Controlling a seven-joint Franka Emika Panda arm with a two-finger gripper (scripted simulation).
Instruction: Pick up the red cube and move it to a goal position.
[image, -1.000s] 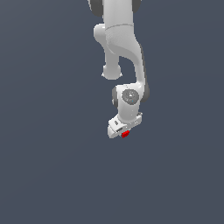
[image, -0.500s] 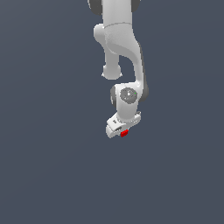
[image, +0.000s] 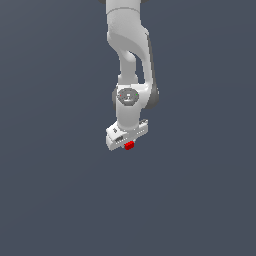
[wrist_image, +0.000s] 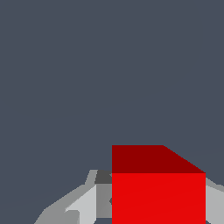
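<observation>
Directly below end effector (image: 128, 142), red cube (image: 129, 145) clamped between fingers

The red cube (wrist_image: 158, 197) is sitting right up close, filling the lower part of the frame, with grey jaws showing on both sides and plain dark grey behind.

Your exterior view looks from far off at the lower part of the arm (image: 129, 60) over plain grey ground. Your wrist view sits very close, looking past the gripper (wrist_image: 157, 205). Both views show the red cube (image: 129, 145).
</observation>
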